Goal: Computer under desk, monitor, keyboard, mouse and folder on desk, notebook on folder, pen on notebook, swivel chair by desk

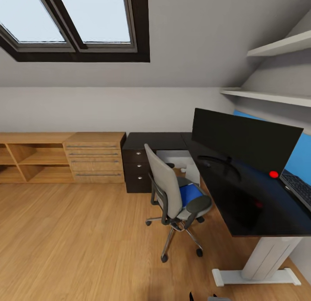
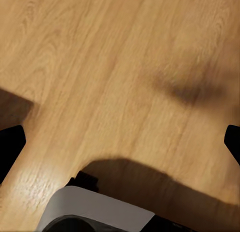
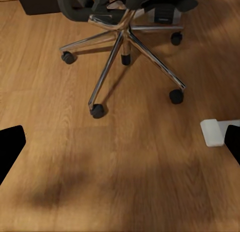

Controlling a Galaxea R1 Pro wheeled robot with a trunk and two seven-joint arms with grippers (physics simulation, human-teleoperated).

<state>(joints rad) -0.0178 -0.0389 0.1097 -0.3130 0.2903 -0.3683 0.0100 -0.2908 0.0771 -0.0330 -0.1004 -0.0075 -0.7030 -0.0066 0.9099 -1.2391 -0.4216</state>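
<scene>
2 dark fingertips of the left gripper sit at opposite edges of the left wrist view, spread wide apart over bare wooden floor, holding nothing; a rounded white-and-black part of the robot lies beneath them. The right gripper is likewise released, its 2 fingertips far apart above the floor, empty. Just beyond it, the right wrist view shows the chrome star base and castors of the swivel chair, and the end of the desk's white foot to one side.

In the head view the swivel chair stands on the floor close beside the desk, its back turned toward the room and one black armrest near the desk edge. The bright blue folder lies on the chair's seat. The glossy black L-shaped desk rests on a white leg. On its top stands the monitor, upright on a curved black stand, a red dot at its lower corner. The keyboard lies on the desk behind the monitor's end, partly cut by the frame edge. Farther back, black drawers with silver knobs close the desk's short wing, with light wooden cabinets along the wall beside them. 2 white shelves hang on the sloped wall above the desk, and a dark-framed skylight is set in the ceiling
</scene>
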